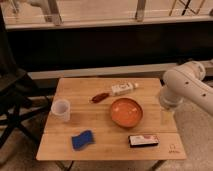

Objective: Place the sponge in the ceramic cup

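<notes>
The worktop [75, 89] is carrying six items. The sponge [82, 140] is lying near the front edge, toward the front-left corner, flat and touching nothing. The ceramic cup [61, 109] is standing upright near the left edge, behind the sponge and apart from it, with bare wood showing between them. An orange bowl [126, 111] is sitting just right of centre. A black-and-white box [143, 140] is lying close to the front edge, right of the sponge. A white tube [123, 89] and a reddish item [100, 97] are lying toward the back edge. The white arm [184, 86] is hanging beside the right edge. The hand is showing only as a pale blur below the wrist, so whether it is open or closed cannot be told.
</notes>
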`<action>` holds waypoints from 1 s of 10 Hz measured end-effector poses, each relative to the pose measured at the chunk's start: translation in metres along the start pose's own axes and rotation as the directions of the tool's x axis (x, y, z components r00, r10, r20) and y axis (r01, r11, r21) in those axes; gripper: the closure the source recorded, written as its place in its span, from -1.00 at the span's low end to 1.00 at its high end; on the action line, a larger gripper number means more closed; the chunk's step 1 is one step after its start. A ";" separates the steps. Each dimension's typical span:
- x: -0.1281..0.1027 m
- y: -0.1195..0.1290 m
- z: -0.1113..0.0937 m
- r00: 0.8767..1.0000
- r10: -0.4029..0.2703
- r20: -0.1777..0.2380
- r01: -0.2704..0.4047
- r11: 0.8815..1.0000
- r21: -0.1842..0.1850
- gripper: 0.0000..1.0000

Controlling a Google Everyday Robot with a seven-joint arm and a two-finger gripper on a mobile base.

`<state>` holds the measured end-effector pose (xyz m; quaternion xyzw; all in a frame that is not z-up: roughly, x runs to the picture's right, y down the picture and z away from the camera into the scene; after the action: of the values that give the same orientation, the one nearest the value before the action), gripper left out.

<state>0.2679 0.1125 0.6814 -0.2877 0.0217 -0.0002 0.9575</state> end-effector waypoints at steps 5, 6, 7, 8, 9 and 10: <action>-0.068 0.008 -0.003 0.993 -0.109 -0.032 0.109 0.994 -0.022 -0.60; -0.070 0.010 -0.002 0.992 -0.124 -0.035 0.124 0.992 -0.025 -0.60; -0.070 0.011 -0.002 0.989 -0.141 -0.036 0.140 0.990 -0.027 -0.60; -0.076 0.011 -0.001 0.986 -0.162 -0.037 0.161 0.987 -0.026 -0.60; -0.089 0.010 0.001 0.982 -0.185 -0.031 0.185 0.983 -0.022 -0.60; -0.098 0.009 0.002 0.979 -0.200 -0.028 0.199 0.980 -0.019 -0.60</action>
<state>0.1702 0.1228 0.6824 -0.2962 0.0071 -0.1004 0.9498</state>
